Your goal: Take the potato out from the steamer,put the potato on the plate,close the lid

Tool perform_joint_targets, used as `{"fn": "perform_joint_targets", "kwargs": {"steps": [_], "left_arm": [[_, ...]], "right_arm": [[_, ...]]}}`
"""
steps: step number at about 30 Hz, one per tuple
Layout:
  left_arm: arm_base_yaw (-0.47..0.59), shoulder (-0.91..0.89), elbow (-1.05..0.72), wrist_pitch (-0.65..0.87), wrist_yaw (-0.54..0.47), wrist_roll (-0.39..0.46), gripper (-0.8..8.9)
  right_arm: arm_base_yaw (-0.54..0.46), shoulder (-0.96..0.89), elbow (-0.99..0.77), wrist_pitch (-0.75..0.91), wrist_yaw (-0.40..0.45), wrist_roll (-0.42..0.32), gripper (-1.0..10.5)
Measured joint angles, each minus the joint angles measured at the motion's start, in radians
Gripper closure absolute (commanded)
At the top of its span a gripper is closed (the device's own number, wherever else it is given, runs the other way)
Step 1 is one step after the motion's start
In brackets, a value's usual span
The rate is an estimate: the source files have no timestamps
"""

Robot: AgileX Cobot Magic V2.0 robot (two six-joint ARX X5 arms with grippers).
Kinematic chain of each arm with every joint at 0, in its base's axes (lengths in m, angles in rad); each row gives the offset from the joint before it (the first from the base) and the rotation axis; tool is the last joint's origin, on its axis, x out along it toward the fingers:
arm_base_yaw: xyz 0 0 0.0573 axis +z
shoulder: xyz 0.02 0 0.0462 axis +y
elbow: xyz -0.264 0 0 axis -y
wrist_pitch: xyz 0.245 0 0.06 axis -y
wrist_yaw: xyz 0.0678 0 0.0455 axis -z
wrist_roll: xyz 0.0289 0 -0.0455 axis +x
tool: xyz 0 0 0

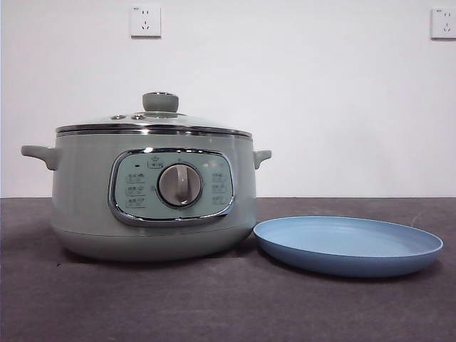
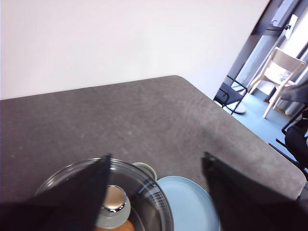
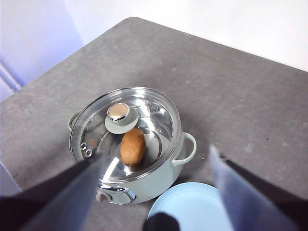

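Nothing lifted yet: lid (image 1: 153, 125) seated on the steamer (image 1: 149, 206), potato (image 3: 132, 147) lying inside under the glass, plate (image 1: 349, 246) bare on the bench (image 1: 214, 306) just beside the pot.

Left end effector (image 2: 156, 192) hanging high above the pot with jaws spread wide, holding nothing; lid knob (image 2: 113, 206) almost straight below, slightly off toward one jaw. Right end effector (image 3: 159, 192) also high and wide apart, empty, poised more over the gap between pot and plate (so the left looks the nearer to the knob, judging by the wrist views).

In the right wrist view, potato just beside the knob at about 5 o'clock from it, long axis running roughly 12 to 6 with a slight lean toward 1. From the front, plate at 3 o'clock of the steamer, control dial (image 1: 179, 185) facing the camera.

Likely first move: straight descent onto the knob, lid off before any reach for the potato.
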Motion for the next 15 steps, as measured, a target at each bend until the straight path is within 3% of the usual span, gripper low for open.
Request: {"fn": "perform_joint_targets", "kwargs": {"steps": [10, 15], "left_arm": [[-0.151, 0.074, 0.0, 0.014, -0.22, 0.002, 3.38], [-0.207, 0.155, 0.0, 0.014, -0.277, 0.003, 3.38]], "right_arm": [[0.001, -0.001, 0.0, 0.0, 0.0, 0.008, 2.9], [0.001, -0.001, 0.0, -0.001, 0.002, 0.02, 2.9]]}}
